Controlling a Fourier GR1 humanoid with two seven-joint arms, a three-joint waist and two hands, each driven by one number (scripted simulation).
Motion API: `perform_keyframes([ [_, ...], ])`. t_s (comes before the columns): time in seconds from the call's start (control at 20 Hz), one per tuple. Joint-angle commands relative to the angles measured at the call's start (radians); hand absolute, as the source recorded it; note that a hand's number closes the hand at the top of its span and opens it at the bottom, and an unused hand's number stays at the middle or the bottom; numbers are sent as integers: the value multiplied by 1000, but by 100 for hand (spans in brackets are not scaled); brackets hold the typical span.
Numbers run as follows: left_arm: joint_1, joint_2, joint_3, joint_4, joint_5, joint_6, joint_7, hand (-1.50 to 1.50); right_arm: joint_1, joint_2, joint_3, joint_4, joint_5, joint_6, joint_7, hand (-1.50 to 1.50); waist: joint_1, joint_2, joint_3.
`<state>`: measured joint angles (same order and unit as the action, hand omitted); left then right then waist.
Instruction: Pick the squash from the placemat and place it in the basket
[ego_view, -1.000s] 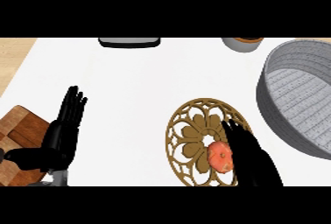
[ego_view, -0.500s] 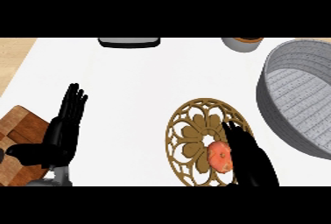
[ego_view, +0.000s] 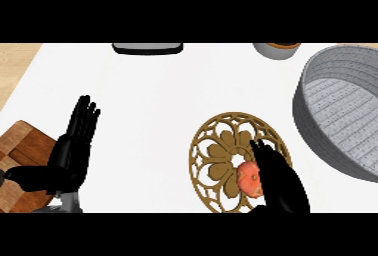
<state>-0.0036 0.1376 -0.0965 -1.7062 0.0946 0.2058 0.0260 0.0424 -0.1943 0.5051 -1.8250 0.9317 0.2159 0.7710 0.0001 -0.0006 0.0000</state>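
Head view | squash (ego_view: 249, 178) on placemat (ego_view: 221, 150), counter's near edge | my right hand (ego_view: 279, 177) beside it, fingers straight, not gripping | curl under squash before lifting toward basket (ego_view: 325, 135) | left hand (ego_view: 74, 145) open, resting.

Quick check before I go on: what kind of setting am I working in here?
Most likely a kitchen counter: a white worktop carrying a gold openwork placemat with a squash on it, a grey basket at the right and a wooden cutting board at the left edge.
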Motion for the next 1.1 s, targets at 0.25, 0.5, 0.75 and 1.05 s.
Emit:
perform_keyframes([
  [0.25, -20, -26, 47, 61, -7, -56, -40, 0, 38, 52, 3, 93, 63, -62, -83, -150, -1, 0, 0],
  [0.5, -28, -52, 39, 51, -35, -47, -20, 0, 4, 82, -52, 167, 58, -69, -109, -150, 0, 0, 0],
  [0.75, 12, -39, 43, -60, -32, -57, 54, 0, -30, 80, -81, 220, 47, -42, -161, 150, 3, 0, 0],
  [1.05, -6, -58, 38, -31, -64, -39, 38, 0, -64, 37, -48, 235, 80, 36, -213, 150, 2, 0, 0],
])
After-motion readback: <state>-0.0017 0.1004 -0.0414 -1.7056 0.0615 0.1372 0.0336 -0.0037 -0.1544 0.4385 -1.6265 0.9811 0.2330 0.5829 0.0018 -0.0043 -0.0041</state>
